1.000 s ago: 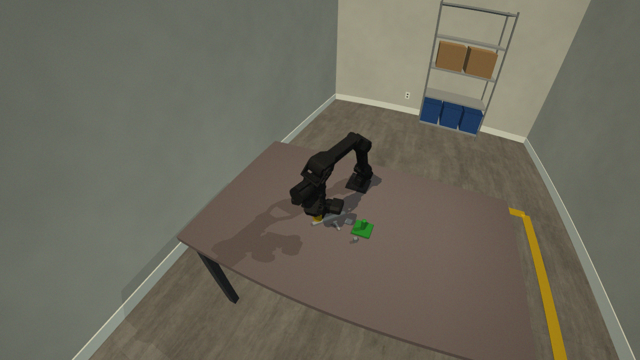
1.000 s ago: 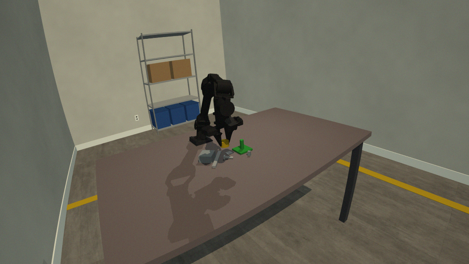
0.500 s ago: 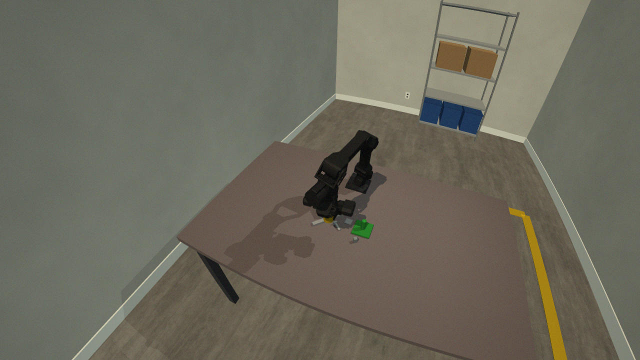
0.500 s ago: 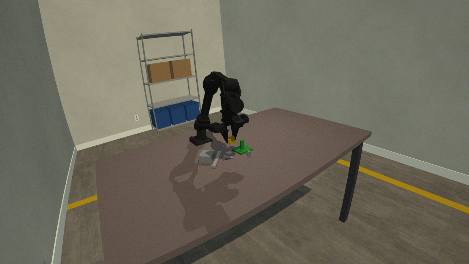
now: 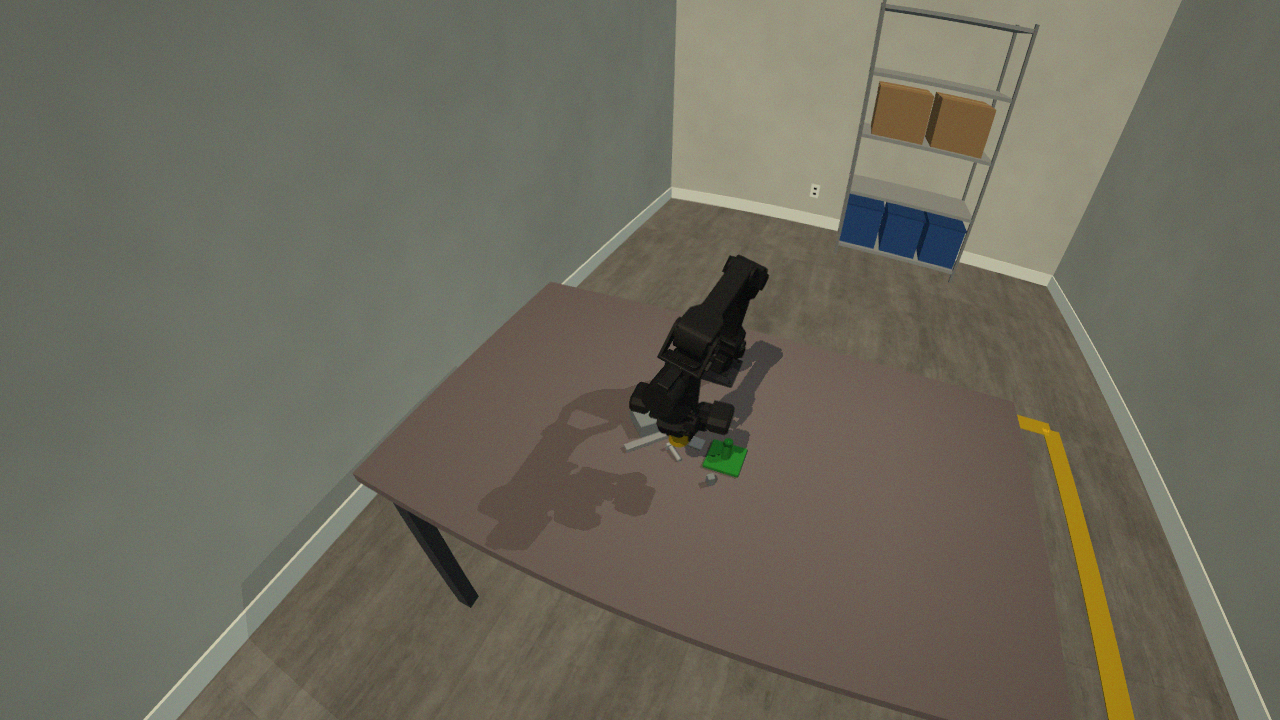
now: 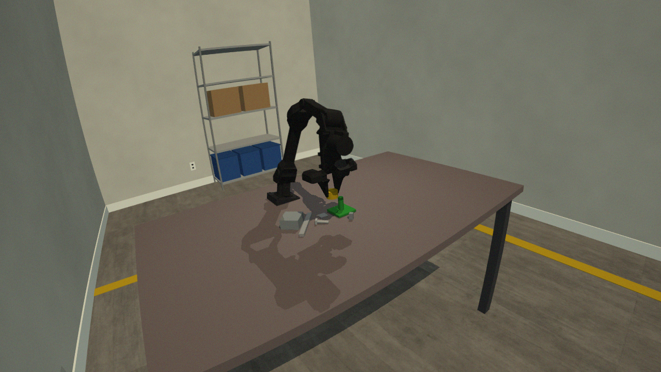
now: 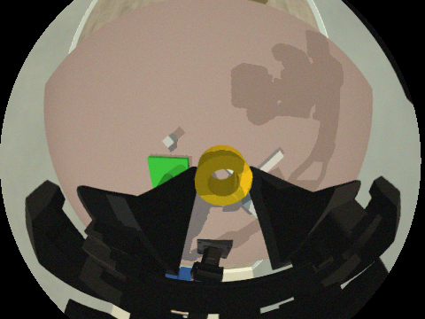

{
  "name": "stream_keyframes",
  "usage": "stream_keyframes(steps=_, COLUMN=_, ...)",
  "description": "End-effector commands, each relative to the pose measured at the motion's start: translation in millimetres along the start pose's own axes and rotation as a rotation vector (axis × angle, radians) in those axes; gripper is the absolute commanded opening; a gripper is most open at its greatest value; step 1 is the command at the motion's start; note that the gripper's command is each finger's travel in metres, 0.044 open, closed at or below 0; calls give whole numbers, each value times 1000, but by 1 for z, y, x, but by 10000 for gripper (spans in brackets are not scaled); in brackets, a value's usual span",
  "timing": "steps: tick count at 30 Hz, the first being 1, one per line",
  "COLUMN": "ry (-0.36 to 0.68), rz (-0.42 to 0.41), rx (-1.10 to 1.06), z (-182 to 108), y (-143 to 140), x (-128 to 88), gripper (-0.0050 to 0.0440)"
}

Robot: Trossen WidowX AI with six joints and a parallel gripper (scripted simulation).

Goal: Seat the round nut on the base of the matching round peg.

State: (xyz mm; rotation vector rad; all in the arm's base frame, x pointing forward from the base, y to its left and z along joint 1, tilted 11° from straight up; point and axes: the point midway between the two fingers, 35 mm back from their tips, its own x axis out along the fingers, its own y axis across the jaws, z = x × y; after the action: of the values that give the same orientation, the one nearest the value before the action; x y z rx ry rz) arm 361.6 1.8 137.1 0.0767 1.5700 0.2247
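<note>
My gripper [image 5: 680, 438] [image 6: 332, 192] [image 7: 222, 171] is shut on the yellow round nut [image 5: 680, 440] [image 6: 332, 193] [image 7: 223, 176] and holds it above the table. The nut's hole faces the wrist camera. The green base [image 5: 726, 462] [image 6: 344, 211] [image 7: 166, 169] with its upright round green peg [image 5: 728, 445] [image 6: 341, 202] stands on the table just beside the nut. In the wrist view the peg is hidden behind a finger. The nut hangs to one side of the peg, not over it.
Grey clutter lies near the base: a block [image 6: 290, 220], a bar [image 5: 640, 442] [image 6: 304, 226] [image 7: 271, 161], a bolt [image 6: 321, 221] and a small piece [image 5: 708, 480] [image 7: 173, 140]. The brown table [image 5: 850, 501] [image 6: 392, 194] carries all of it. A shelf rack [image 5: 930, 134] stands at the wall.
</note>
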Motion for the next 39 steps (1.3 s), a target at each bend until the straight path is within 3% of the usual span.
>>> stream_keyframes(steps=1, ry=-38, rz=-4, rx=1, z=-6, y=15, x=-10, gripper=-50)
stream_keyframes(steps=39, ry=-35, rz=10, rx=54, z=-70, y=92, x=12, gripper=-50)
